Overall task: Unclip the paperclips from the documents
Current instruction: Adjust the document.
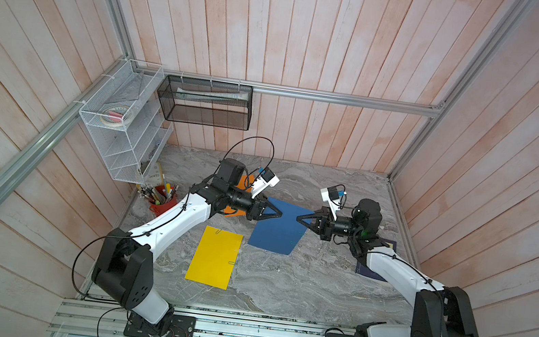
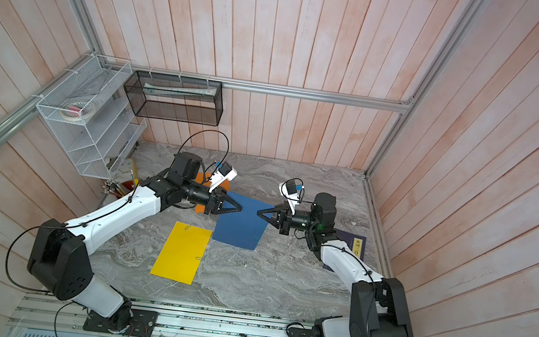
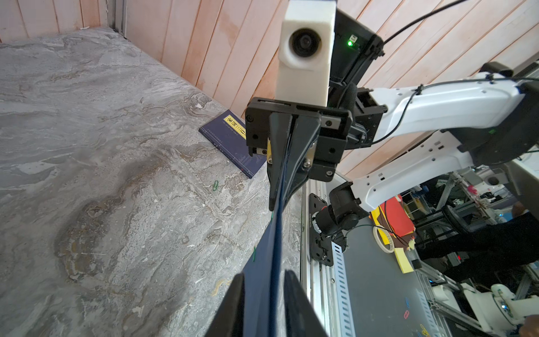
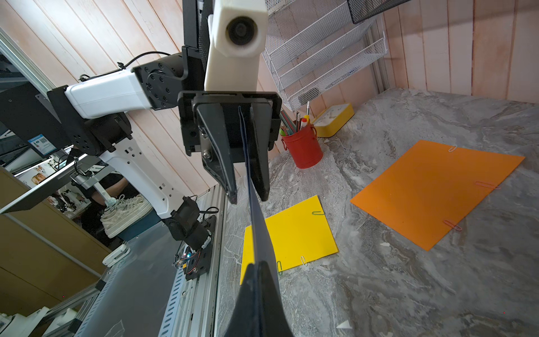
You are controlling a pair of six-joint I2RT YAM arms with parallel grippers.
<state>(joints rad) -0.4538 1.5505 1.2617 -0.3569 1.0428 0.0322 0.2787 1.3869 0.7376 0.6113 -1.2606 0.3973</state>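
Thin dark blue rectangular sheet (image 1: 279, 231) at mid-table, far edge raised between two black grippers set tip to tip. That edge pinched tight in the right gripper (image 1: 298, 218); jaws of the left gripper (image 1: 279, 212) apart, sheet running between its fingers (image 4: 221, 151) without clear contact. Flat yellow sheet (image 1: 214, 258) just beside it toward the front; flat orange sheet (image 4: 434, 192) farther back.

Only in the right wrist view: orange sheet in full, one silvery paperclip (image 4: 452, 148) and two pink paperclips (image 4: 487, 185) on its edges; green paperclips (image 4: 318, 213) and a white paperclip (image 4: 304, 260) on the yellow sheet. Only in the left wrist view: small green clip (image 3: 254, 253) on the blue sheet's edge, a loose green clip (image 3: 215, 185) on the grey marbled tabletop (image 3: 116, 204) near a navy book with gold label (image 3: 230, 143).

In both top views, orange sheet and book mostly hidden under the arms, clips mere specks.
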